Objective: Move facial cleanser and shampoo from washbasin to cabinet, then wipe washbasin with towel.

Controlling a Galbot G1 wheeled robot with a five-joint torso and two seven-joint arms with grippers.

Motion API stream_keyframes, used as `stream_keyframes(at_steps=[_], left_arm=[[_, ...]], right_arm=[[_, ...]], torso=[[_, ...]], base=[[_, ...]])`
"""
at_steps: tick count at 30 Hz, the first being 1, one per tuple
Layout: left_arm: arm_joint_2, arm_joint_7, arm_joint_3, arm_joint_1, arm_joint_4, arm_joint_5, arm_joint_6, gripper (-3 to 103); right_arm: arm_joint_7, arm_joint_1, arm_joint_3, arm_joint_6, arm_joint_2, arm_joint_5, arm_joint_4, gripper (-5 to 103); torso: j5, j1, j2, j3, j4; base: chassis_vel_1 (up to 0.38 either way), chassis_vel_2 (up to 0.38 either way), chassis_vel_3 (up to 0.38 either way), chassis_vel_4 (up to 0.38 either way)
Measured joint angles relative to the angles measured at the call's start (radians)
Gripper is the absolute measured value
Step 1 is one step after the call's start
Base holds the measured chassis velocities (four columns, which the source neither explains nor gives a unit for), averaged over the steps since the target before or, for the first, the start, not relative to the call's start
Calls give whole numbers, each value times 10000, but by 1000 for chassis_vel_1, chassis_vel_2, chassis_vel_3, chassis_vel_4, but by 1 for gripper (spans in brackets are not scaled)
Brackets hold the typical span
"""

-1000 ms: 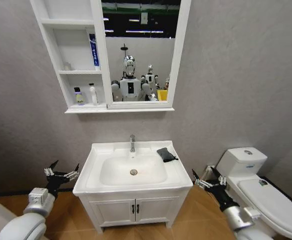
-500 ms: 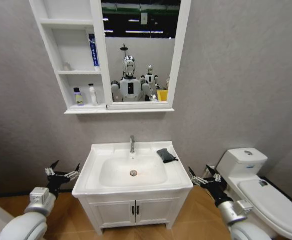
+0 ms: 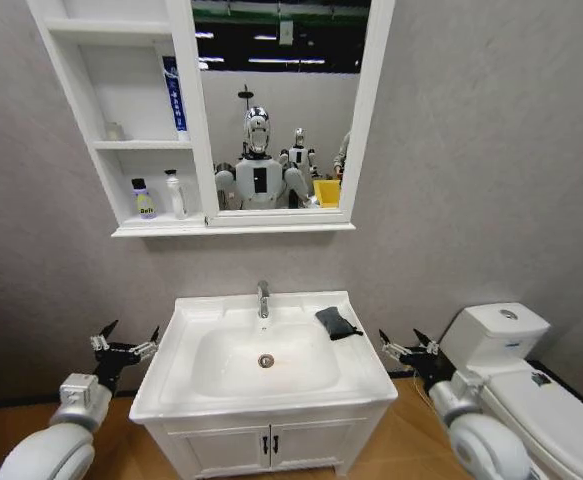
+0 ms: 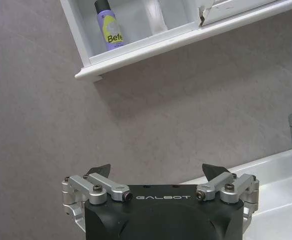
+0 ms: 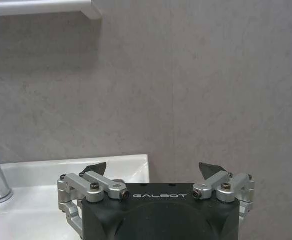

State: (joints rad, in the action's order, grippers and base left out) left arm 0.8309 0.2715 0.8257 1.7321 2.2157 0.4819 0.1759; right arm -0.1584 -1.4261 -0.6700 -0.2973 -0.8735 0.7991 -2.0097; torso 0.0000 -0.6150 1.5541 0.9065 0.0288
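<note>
1. Evidently the bottle half of the job is finished: a black-capped purple bottle (image 3: 145, 198) and a white bottle (image 3: 175, 193) stand side by side in the lowest compartment of the cabinet (image 3: 89, 150), high above and ahead of the left gripper (image 3: 124, 344).
2. Left gripper: spread wide, holding nothing, hanging just off the washbasin's (image 3: 196, 310) left edge.
3. Right gripper (image 3: 408, 346): likewise spread and empty, just off the washbasin's right edge, between it and the toilet (image 3: 501, 345).
4. Towel (image 3: 337, 322): dark crumpled cloth lying on the washbasin's back-right ledge, beside the chrome tap (image 3: 263, 298). It sits inboard of the right gripper, a little farther toward the wall, near but not touching. Neither gripper has it.
5. No bottles on the washbasin rim or in the bowl; drain (image 3: 265, 361) uncovered.
6. Judgement: the wipe is what's left, with the towel not yet picked up. The right gripper is the nearer one to it.
</note>
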Motion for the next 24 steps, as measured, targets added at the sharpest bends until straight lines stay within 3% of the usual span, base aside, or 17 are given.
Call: stream_keyframes(at_steps=[1,3,8,11,15,24], left_arm=[[0,0,0,0,0,0,0,100],[0,0,-2,-1,0,0,1,100],[-2,0,-6,-2,-2,1,0,100],[-3,0,-7,-3,-2,1,1,100],[-2,0,-6,-3,-2,1,1,100],[-3,0,-7,-4,-2,2,2,100]], right_arm=[[0,0,0,0,0,0,0,100],[415,1252,659,-744,526,965,894,100],[758,3299,2204,-1099,610,1209,2184,100],[895,5151,4040,-1136,204,790,3923,100],[1057,6520,5269,-1109,-230,446,5370,100],[1356,8249,6695,-846,-1307,-356,7766,100]], torso=[[0,0,0,0,0],[0,0,0,0,1],[-2,-5,0,1,2],[3,-10,-3,4,0],[0,-8,-3,3,2],[0,-9,-3,3,0]], base=[[0,0,0,0],[29,-21,-10,18],[0,0,0,0],[0,0,0,0],[0,0,0,0],[0,0,0,0]])
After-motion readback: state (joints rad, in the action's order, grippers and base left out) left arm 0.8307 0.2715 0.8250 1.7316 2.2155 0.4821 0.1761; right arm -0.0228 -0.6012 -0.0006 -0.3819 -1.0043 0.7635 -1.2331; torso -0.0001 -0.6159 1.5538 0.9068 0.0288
